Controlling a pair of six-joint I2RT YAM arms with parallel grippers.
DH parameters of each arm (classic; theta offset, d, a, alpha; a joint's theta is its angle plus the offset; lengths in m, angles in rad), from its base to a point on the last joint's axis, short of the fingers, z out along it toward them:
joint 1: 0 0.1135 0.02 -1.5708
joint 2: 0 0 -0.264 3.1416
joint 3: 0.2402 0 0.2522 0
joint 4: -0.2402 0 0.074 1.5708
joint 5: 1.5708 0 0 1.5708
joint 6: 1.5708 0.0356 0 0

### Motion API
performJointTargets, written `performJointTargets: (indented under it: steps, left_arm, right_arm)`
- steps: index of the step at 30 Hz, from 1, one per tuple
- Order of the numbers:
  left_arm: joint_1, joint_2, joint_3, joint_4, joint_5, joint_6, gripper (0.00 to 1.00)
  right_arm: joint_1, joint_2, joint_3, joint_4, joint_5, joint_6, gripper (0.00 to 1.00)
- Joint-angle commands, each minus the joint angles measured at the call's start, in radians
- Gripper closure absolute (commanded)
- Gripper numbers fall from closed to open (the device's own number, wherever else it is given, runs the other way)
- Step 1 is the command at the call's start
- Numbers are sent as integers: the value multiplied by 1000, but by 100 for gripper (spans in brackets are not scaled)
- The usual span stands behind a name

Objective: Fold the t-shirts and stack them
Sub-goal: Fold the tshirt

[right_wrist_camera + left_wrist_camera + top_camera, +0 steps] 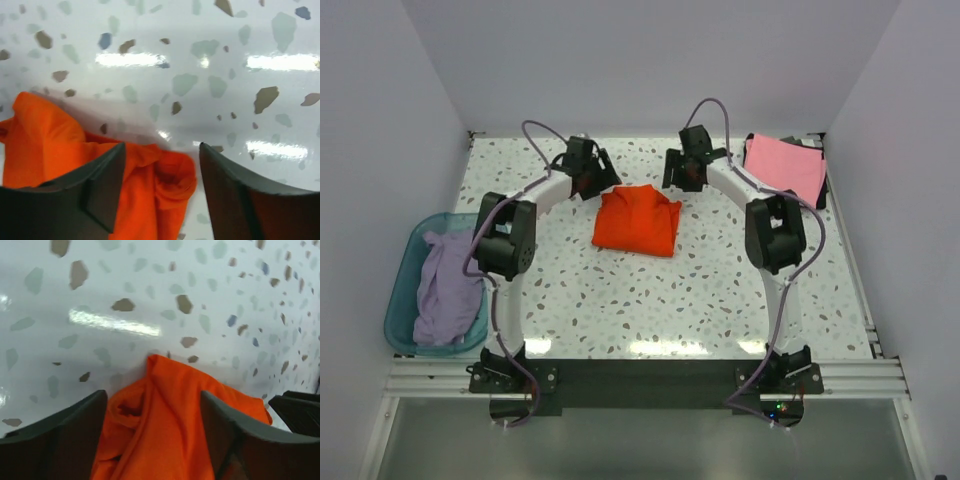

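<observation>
The orange-red t-shirt lies folded in a rough square on the table's middle. My left gripper is open at its far left corner, the cloth lying between the fingers. My right gripper is open at its far right corner, a bunched fold between its fingers. The pink t-shirt lies folded at the far right. The pale lavender t-shirt lies crumpled in the teal basin at the left.
The basin stands on the table's left edge. White walls close in the far and side edges. A metal rail runs along the near edge by the arm bases.
</observation>
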Motion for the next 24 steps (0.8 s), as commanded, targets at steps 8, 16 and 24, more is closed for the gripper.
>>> performJointTargets:
  steps: [8,16,24]
  left_arm:
    - [146,-173,-105,145,7,57,14]
    - [131,-104,-70,158,147,112,43]
    - [63,42,108,70,135,316,49]
  right_arm:
    - [-41,-196,-146,19,45,-24,25]
    - [-18,-130,-114,103,-56,2,56]
    - [19,-15,-36,114,-26,-33,57]
